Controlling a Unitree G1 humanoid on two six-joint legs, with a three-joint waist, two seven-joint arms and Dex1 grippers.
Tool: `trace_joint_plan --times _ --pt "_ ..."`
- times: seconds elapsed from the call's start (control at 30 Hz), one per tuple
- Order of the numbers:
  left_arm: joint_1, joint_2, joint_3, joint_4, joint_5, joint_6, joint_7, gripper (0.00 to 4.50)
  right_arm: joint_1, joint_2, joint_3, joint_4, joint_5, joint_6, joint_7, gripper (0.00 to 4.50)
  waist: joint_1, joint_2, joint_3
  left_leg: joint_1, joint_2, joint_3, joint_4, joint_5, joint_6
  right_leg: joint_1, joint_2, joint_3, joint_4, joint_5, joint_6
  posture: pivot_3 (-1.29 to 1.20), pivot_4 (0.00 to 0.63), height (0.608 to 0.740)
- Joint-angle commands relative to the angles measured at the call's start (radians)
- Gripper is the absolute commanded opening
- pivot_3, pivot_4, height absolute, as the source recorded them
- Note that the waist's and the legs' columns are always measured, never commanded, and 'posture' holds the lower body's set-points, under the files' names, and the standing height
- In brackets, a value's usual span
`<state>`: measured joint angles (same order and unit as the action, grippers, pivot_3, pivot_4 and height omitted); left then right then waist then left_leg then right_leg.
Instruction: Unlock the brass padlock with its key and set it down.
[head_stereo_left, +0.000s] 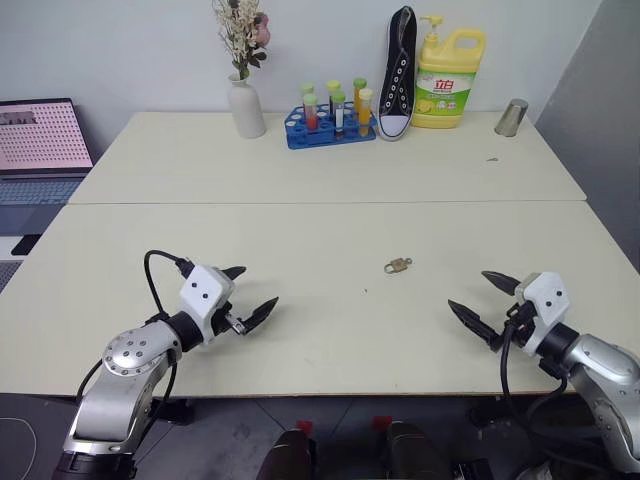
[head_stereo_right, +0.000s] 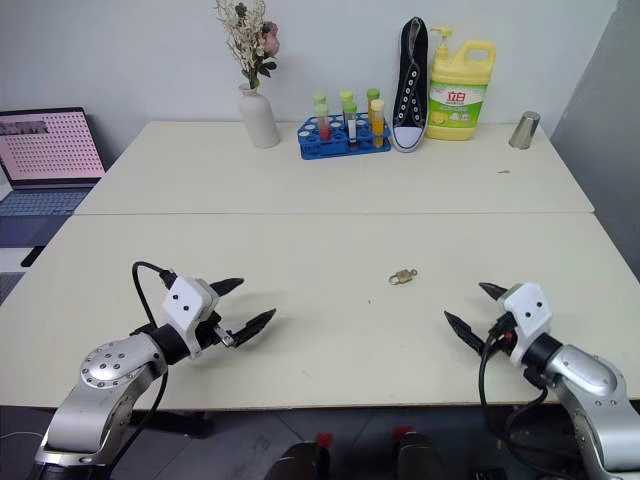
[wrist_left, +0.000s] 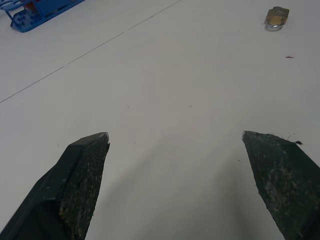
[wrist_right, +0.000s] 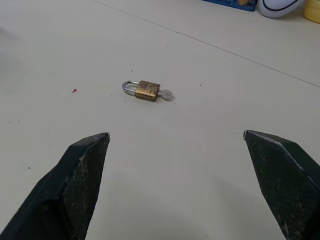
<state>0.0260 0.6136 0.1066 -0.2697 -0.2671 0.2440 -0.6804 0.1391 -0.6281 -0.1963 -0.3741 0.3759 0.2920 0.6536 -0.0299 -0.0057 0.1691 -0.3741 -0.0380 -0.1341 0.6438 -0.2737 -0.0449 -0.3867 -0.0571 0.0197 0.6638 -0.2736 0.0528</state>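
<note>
A blue rack (head_stereo_left: 330, 132) holds coloured tubes. The brass padlock (wrist_right: 147, 90), key (wrist_right: 166, 94) inserted, lies flat between the left gripper (head_stereo_left: 243, 295) and right gripper (head_stereo_left: 482, 301), both spread wide and empty.

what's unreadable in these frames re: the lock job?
- Brass padlock: whether the shackle is latched or popped is too small to tell in the head views; the right wrist view shows it latched.
- Key: its head sticks out of the lock body; the blade is hidden inside, so its turn is unknown.
- Left wrist view: padlock sits at the frame edge, key side hidden.
- Head views: lock and key merge into one speck.
</note>
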Motion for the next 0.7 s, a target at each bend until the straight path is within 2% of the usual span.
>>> trace_joint_plan --times 0.03,0.23,0.4,0.57,0.7 --pt "0.005 0.01 0.024 -0.043 -0.013 -0.016 -0.013 4.5 -0.004 -0.014 -0.023 -0.016 0.005 -0.019 0.022 4.49 0.0 0.0 0.0 0.0 0.0 0.0 0.0 0.0 0.0 0.0 0.0 0.0 0.0 0.0 0.0 0.0 0.15 0.74" --pt "0.003 0.01 -0.002 -0.059 0.027 0.005 0.006 4.5 -0.008 -0.003 -0.018 0.051 -0.021 -0.074 0.039 4.49 0.001 0.0 0.0 0.0 0.0 0.0 0.0 0.0 0.0 0.0 0.0 0.0 0.0 0.0 0.0 0.0 0.15 0.74" --pt "-0.006 0.007 0.002 -0.054 0.002 -0.006 -0.023 4.5 -0.008 0.011 -0.005 0.085 -0.038 -0.114 0.049 4.49 0.0 0.0 0.0 0.0 0.0 0.0 0.0 0.0 0.0 0.0 0.0 0.0 0.0 0.0 0.0 0.0 0.15 0.74" --pt "-0.008 0.001 0.028 -0.065 -0.091 0.0 -0.082 4.5 -0.016 0.018 -0.002 0.106 -0.038 -0.109 0.049 4.49 0.0 0.0 0.0 0.0 0.0 0.0 0.0 0.0 0.0 0.0 0.0 0.0 0.0 0.0 0.0 0.0 0.15 0.74" --pt "-0.047 -0.016 -0.031 -0.066 -0.084 0.015 -0.085 4.5 -0.02 0.023 0.007 0.108 -0.04 -0.104 0.045 4.49 0.001 0.0 0.0 0.0 0.0 0.0 0.0 0.0 0.0 0.0 0.0 0.0 0.0 0.0 0.0 0.0 0.15 0.74"
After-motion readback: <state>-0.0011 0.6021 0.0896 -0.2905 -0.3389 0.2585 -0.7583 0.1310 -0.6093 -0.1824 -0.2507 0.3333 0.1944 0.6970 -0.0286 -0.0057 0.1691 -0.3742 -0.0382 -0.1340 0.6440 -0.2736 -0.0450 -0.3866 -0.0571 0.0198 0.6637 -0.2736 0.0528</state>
